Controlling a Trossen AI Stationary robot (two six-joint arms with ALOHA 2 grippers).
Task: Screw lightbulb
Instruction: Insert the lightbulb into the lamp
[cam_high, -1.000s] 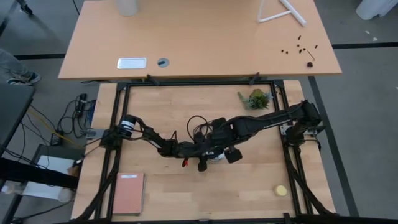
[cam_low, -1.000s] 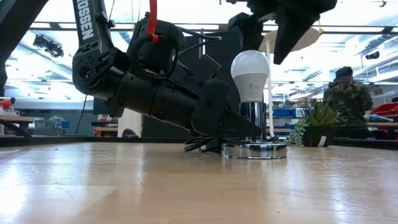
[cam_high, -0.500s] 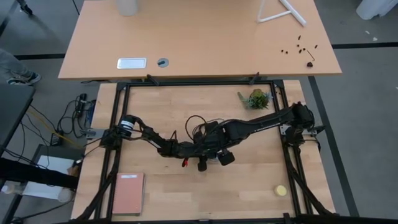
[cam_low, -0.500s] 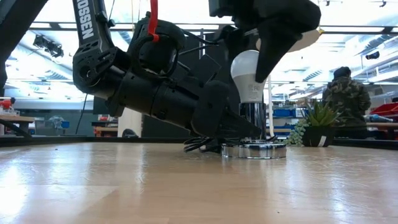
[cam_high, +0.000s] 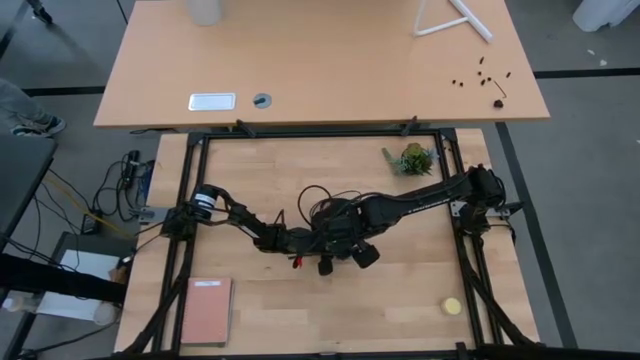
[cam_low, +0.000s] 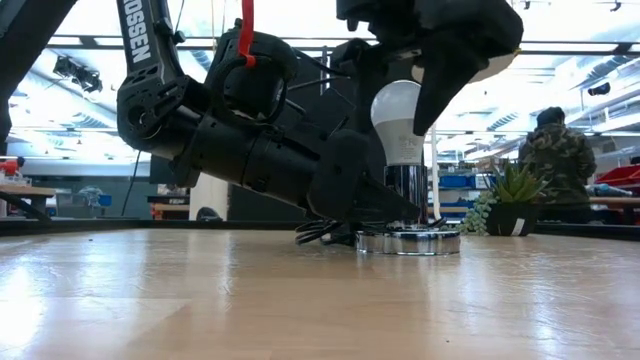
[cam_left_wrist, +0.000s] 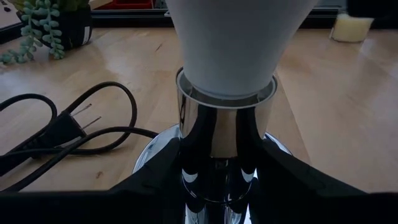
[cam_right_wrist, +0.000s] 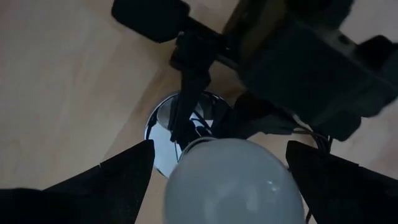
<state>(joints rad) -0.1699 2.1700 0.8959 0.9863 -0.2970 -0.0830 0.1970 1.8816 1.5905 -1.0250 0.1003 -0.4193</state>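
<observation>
Low view puts the lightbulb (cam_low: 402, 122) upright in a chrome socket (cam_low: 408, 196) on a round base (cam_low: 409, 240), right of centre on the counter (cam_low: 300, 300). From the left of the frame, the left end effector (cam_low: 385, 205) grasps the chrome socket stem, one finger on each side. From the top of the frame, the right end effector (cam_low: 400, 95) hangs over the bulb with its fingers (cam_right_wrist: 112, 177) spread wide on either side, apart from the glass. A black cord (cam_left_wrist: 68, 134) lies beside the base.
</observation>
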